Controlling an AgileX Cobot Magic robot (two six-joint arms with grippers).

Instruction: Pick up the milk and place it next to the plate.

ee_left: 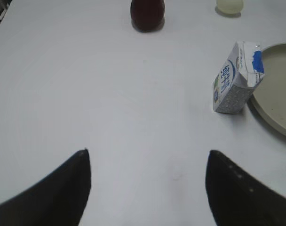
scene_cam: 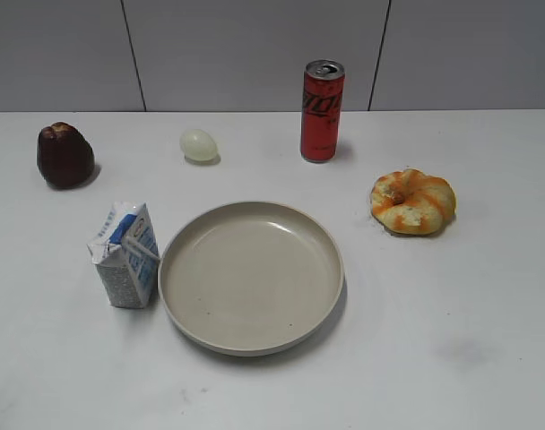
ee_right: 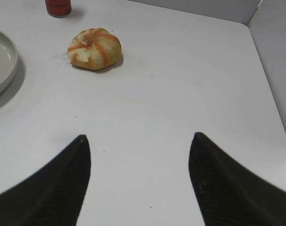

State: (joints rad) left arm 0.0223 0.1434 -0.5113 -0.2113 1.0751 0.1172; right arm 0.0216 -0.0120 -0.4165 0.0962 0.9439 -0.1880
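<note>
The milk (scene_cam: 126, 256) is a small white and blue gable-top carton. It stands upright right beside the left rim of the plate (scene_cam: 251, 345), a large round beige dish. In the left wrist view the milk (ee_left: 237, 79) stands at the right, next to the plate's rim (ee_left: 274, 117). My left gripper (ee_left: 147, 153) is open and empty, over bare table well short of the milk. My right gripper (ee_right: 139, 136) is open and empty over bare table. The plate's edge (ee_right: 3, 70) shows at its left. Neither gripper shows in the exterior view.
A tall red can (scene_cam: 322, 111) stands behind the plate. A pale egg (scene_cam: 199, 145) and a dark red fruit (scene_cam: 64, 155) lie at the back left. An orange-and-white bun (scene_cam: 413, 202) lies right of the plate. A wall rises along the table's right edge (ee_right: 274, 66).
</note>
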